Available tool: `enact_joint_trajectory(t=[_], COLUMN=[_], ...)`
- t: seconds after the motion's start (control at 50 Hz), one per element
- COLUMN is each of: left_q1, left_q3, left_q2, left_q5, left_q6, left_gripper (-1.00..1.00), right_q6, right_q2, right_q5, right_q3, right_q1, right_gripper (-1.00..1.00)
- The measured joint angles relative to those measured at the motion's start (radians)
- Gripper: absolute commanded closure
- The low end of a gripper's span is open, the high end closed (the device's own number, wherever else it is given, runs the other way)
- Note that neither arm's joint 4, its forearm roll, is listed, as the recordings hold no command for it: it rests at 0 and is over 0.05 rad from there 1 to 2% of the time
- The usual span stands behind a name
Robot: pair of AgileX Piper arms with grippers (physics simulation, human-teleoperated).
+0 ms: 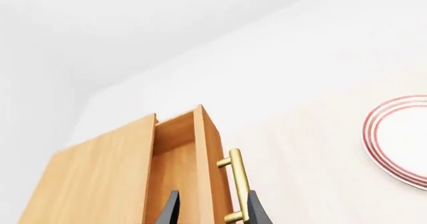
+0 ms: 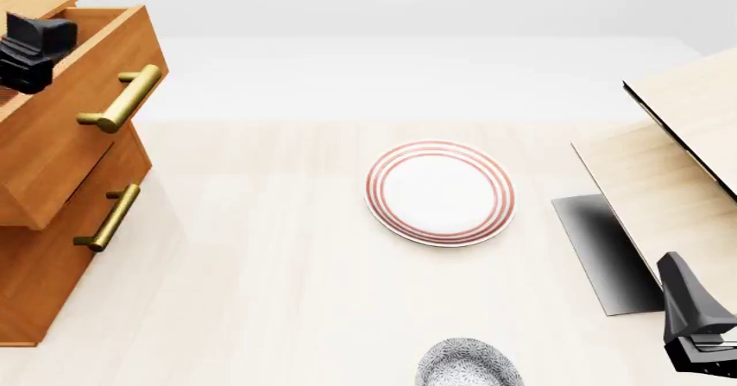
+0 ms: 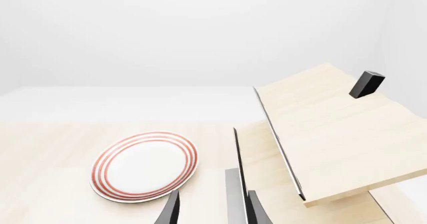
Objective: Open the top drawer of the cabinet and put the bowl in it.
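The cabinet (image 2: 40,291) stands at the table's left edge, and its top drawer (image 2: 64,136) is pulled out, brass handle (image 2: 121,99) facing right. My left gripper (image 2: 33,51) hovers over the open drawer, just behind its front panel. In the left wrist view the left gripper (image 1: 212,211) is open, its fingers standing either side of the drawer front (image 1: 207,154) and handle (image 1: 237,181). The speckled bowl (image 2: 467,365) sits at the near edge, partly cut off. My right gripper (image 2: 695,321) is open at the near right, empty, to the right of the bowl.
A white plate with red rings (image 2: 440,192) lies mid-table. A pale wooden box (image 2: 679,170) with a raised lid (image 3: 327,129) and a black knob (image 3: 367,83) fills the right side. The lower drawer's handle (image 2: 109,218) sticks out below the open one.
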State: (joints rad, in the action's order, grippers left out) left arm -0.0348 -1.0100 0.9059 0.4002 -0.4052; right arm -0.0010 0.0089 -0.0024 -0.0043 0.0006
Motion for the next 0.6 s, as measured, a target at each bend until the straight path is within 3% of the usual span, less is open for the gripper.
enact_joint_trajectory(t=[0.6], left_q1=[0.105], left_q3=[-0.196], left_q2=[0.125], left_q5=[0.199], left_q6=[0.135], left_gripper=[-1.0], right_q6=[0.0], right_q2=[0.0], right_q5=[0.0], right_q3=[0.0], right_q1=[0.0], right_gripper=[-1.0])
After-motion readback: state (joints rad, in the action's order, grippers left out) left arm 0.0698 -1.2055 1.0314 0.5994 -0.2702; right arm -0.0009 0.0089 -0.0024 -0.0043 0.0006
